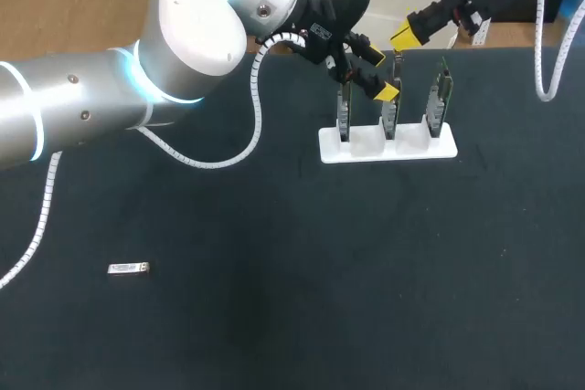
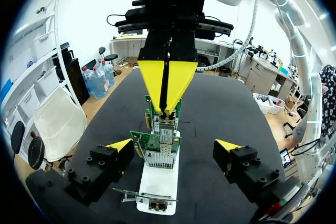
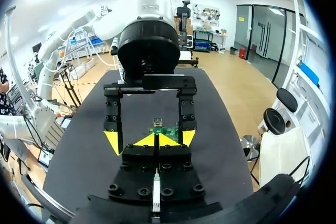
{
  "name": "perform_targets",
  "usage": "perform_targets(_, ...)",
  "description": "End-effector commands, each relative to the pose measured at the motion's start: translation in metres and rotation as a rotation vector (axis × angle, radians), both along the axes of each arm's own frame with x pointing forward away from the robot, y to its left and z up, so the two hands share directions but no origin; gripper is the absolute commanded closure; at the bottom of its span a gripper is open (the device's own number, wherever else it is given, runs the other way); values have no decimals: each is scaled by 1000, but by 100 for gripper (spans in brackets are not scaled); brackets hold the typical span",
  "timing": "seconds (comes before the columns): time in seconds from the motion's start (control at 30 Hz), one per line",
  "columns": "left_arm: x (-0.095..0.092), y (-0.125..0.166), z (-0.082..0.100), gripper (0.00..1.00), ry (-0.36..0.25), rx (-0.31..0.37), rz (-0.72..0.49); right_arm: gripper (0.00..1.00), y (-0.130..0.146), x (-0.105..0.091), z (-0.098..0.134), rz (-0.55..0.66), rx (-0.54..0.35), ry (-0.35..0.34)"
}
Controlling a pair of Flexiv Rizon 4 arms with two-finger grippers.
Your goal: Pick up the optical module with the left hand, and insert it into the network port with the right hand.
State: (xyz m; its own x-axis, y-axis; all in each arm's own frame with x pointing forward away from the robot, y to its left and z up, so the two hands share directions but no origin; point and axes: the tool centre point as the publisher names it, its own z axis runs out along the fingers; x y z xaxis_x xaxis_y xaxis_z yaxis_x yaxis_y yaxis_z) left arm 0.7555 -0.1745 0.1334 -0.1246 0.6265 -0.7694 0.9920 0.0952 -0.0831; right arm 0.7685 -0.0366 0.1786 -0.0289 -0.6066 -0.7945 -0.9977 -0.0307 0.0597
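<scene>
The optical module [image 1: 128, 268], a small silver bar, lies alone on the black mat at the front left, far from both grippers. My left gripper [image 1: 379, 70] hangs open over the white stand [image 1: 366, 151], which holds three upright network cards [image 1: 444, 98]. In the left wrist view its fingers straddle the cards [image 2: 155, 145] without touching them. My right gripper [image 1: 407, 36] is at the back, just behind the stand, shut with its yellow tips [image 2: 167, 109] pressed together above the middle card. I see nothing held in it. In the right wrist view its tips [image 3: 157, 140] sit between the left fingers [image 3: 112, 141].
The black mat [image 1: 274, 317] covers the table. The stand stands at the back, right of centre. My left arm's white cable [image 1: 256, 125] loops down onto the mat beside the stand. The two grippers are close together above the cards.
</scene>
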Motion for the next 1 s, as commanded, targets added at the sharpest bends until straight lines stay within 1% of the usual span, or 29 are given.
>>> perform_targets(0.03,2,-1,1,0,4,6,-2,100,1,2,-2,0,-2,6)
perform_targets(0.5,2,-1,1,0,4,6,-2,100,1,-1,-14,-8,-15,43)
perform_targets(1.0,2,-1,1,0,4,6,-2,100,0,-2,-25,-13,-29,67)
